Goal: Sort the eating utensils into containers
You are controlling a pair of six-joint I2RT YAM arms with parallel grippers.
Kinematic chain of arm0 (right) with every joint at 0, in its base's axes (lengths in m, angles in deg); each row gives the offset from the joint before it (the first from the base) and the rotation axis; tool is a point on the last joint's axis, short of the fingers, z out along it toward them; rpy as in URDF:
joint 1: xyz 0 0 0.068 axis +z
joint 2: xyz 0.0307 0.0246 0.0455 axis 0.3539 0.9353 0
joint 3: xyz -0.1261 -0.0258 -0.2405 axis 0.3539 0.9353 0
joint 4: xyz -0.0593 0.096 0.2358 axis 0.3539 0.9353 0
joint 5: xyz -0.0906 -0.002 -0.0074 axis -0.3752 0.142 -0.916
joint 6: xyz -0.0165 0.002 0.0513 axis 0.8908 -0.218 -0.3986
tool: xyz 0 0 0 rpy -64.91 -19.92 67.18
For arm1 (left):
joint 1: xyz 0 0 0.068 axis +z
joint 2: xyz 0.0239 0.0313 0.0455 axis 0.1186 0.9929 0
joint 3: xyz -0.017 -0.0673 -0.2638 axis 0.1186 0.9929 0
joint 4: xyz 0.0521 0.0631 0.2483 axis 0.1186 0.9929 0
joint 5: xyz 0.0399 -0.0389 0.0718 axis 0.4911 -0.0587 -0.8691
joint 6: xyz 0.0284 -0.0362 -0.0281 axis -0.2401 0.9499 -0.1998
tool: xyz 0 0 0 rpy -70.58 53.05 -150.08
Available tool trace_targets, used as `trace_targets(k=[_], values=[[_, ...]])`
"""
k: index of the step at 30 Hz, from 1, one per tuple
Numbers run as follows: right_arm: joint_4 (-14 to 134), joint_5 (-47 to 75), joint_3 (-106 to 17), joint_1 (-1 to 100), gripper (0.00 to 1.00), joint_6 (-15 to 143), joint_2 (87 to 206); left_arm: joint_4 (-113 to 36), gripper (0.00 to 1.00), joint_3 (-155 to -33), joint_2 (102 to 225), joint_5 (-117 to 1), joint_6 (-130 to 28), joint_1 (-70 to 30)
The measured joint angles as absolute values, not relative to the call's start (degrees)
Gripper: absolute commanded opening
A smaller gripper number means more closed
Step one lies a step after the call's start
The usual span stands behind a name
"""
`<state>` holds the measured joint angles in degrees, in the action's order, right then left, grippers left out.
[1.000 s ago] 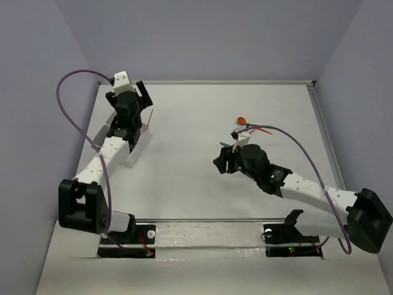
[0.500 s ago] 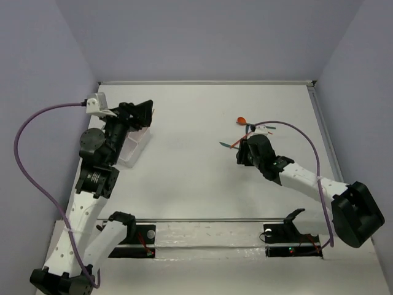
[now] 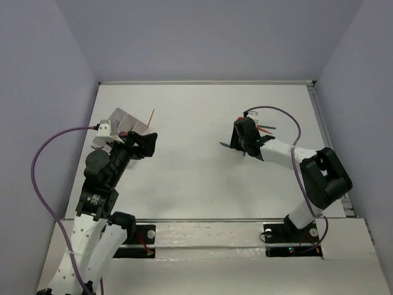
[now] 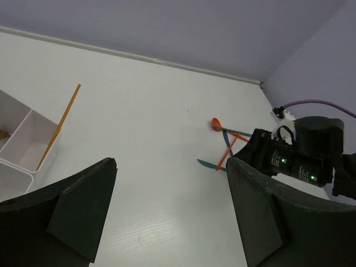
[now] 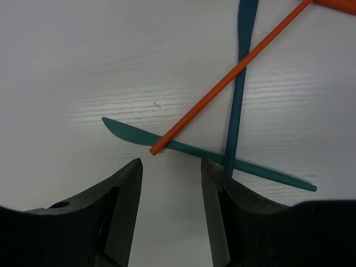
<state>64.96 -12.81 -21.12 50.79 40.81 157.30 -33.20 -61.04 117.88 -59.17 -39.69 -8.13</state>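
Five eating utensils (image 3: 249,136) lie crossed near the right edge of the table (image 3: 196,178), among them a teal knife (image 5: 189,149), a blue piece (image 5: 232,128), and a thin orange piece (image 5: 233,74) whose tip rests on the knife. The right end effector (image 5: 169,178) hovers just over them, its fingers narrowly parted and empty. By the left edge stands the white compartment tray (image 3: 123,118), with an orange stick (image 4: 58,125) leaning over its rim. The left end effector (image 4: 171,164) is beside it, spread wide and holding nothing. Because the pieces overlap, closing on one would likely drag or flick the others, and such thin, flat handles could slip from the fingers on this smooth surface. The table is white and faintly grained, enclosed by pale lilac walls (image 3: 202,37)
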Motion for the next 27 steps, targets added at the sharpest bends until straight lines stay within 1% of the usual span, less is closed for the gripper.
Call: trace_targets(k=[5, 7, 9, 20, 21, 23, 25, 27], values=[[65.6, -15.1, -25.8, 50.4, 0.51, 39.4, 163.0, -33.4, 0.92, -61.0, 116.8, -56.8, -40.2, -8.1], [66.1, -15.9, -27.2, 50.4, 0.47, 39.0, 164.9, -33.3, 0.92, -61.0, 116.8, -55.9, -40.2, -8.1], [66.7, -16.9, -28.3, 50.2, 0.46, 38.5, 166.5, -33.3, 0.92, -61.0, 116.7, -55.2, -40.3, -8.1], [66.6, -18.5, -29.9, 48.3, 0.45, 36.8, 170.5, -33.6, 0.92, -61.0, 115.5, -52.5, -40.5, -8.1], [66.4, -18.5, -30.2, 48.1, 0.41, 36.7, 171.4, -33.6, 0.92, -61.0, 115.7, -52.3, -40.5, -8.1], [66.0, -18.9, -30.7, 48.1, 0.37, 36.6, 172.1, -33.6, 0.92, -61.0, 116.1, -51.9, -40.5, -8.1], [65.8, -19.2, -30.8, 48.1, 0.31, 36.4, 172.3, -33.6, 0.92, -61.0, 116.4, -51.5, -40.5, -8.1], [65.7, -19.2, -30.8, 48.1, 0.29, 36.1, 172.3, -33.6, 0.92, -61.0, 116.6, -51.4, -40.5, -8.1]])
